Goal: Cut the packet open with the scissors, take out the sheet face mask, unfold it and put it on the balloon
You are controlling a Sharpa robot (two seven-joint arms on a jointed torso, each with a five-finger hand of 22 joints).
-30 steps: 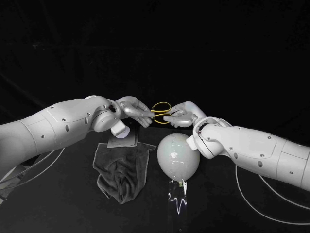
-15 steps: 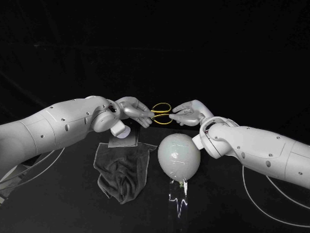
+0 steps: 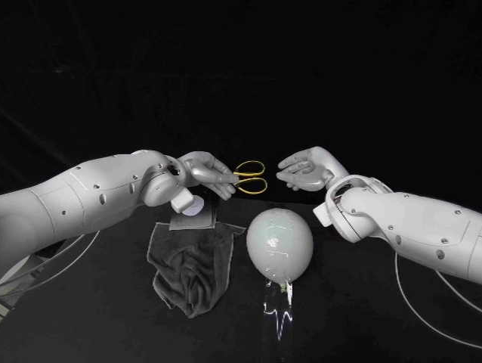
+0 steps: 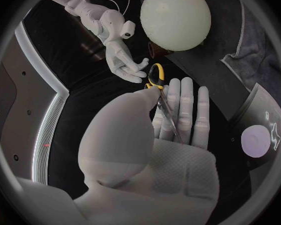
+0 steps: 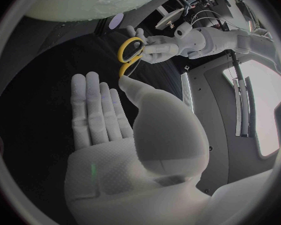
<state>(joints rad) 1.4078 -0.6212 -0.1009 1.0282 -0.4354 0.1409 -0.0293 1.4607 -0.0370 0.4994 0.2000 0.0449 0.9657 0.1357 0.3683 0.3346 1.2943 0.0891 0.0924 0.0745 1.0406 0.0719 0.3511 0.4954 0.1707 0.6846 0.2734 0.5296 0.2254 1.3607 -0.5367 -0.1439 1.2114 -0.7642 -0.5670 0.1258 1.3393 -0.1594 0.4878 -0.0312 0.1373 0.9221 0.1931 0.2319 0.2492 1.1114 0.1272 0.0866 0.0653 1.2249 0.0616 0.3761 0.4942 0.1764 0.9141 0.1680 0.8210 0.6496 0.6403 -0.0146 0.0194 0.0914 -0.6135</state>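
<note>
Gripping scissors (image 3: 251,177) by blades in left hand (image 3: 211,174), beyond balloon (image 3: 279,243); yellow handles pointing at right hand (image 3: 307,170). Hovering right hand empty, fingers spread, beyond balloon, just clear of handles. Lying left of balloon on grey cloth (image 3: 186,272): packet (image 3: 194,220).

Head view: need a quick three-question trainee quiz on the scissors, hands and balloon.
1. True or false: the right hand grips the scissors.
2. Where is the balloon? A) on the table beside the dark cloth; B) in the left hand; C) in the right hand.
3. Fill in: the scissors' handles are ____.
Key: 1 false: the left hand holds them, and the right hand is empty, with its fingers apart. 2 A. 3 yellow.
</note>
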